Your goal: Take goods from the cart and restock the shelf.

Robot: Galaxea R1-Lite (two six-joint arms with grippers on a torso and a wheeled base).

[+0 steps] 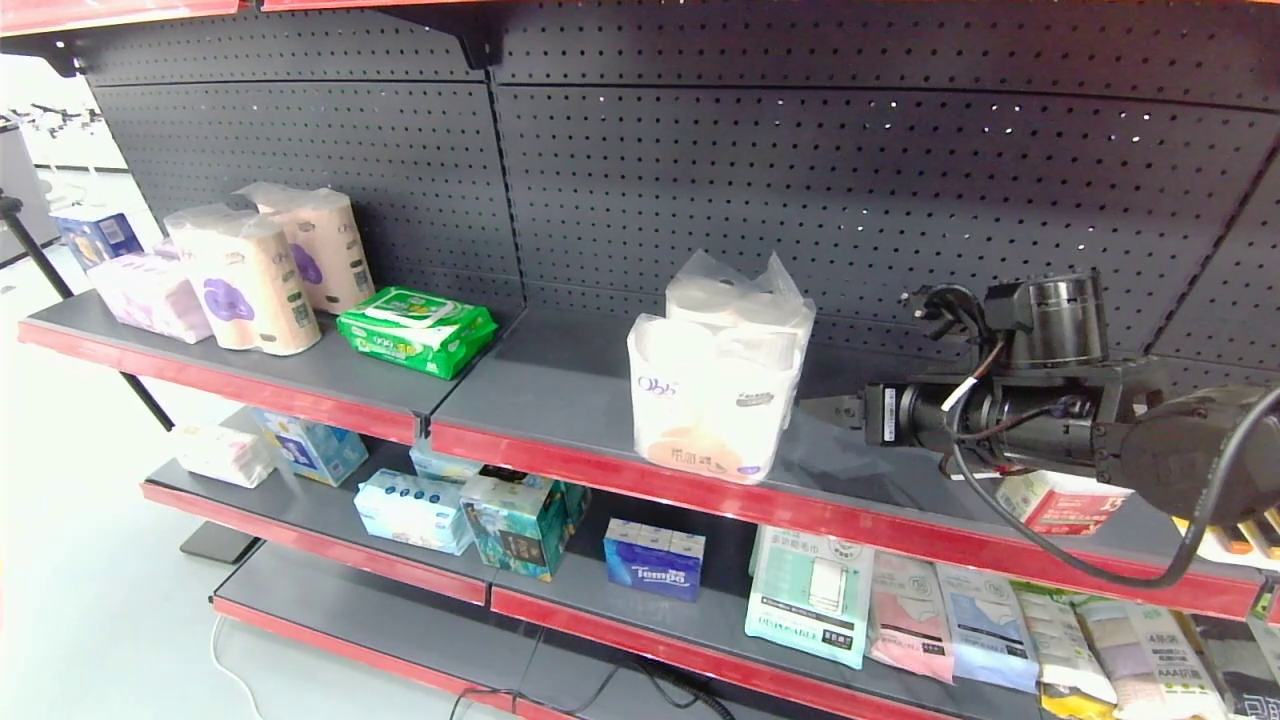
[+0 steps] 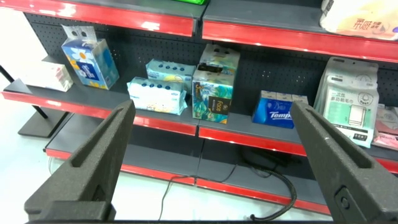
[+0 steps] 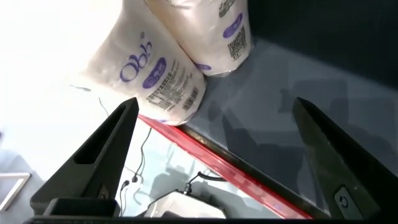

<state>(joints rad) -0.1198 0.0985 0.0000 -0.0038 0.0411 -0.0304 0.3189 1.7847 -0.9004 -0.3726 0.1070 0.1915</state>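
A white plastic-wrapped pack of toilet rolls [image 1: 715, 380] stands upright near the front edge of the upper shelf [image 1: 560, 400]. My right gripper [image 1: 825, 410] hovers over the shelf just right of the pack, pointing at it. In the right wrist view the right gripper [image 3: 217, 155] is open with nothing between its fingers, and the pack [image 3: 168, 68] lies a little beyond the fingertips, by the shelf's red edge [image 3: 236, 174]. My left gripper [image 2: 214, 155] is open and empty, held low in front of the lower shelves.
Left on the upper shelf are a green wipes pack [image 1: 417, 330] and tall toilet-roll packs [image 1: 245, 280]; bare shelf lies between the wipes and the white pack. A red-and-white box [image 1: 1060, 500] sits behind my right arm. Tissue boxes [image 2: 216, 84] and packets [image 1: 810, 595] stand on the shelf below; the bottom shelf holds no goods.
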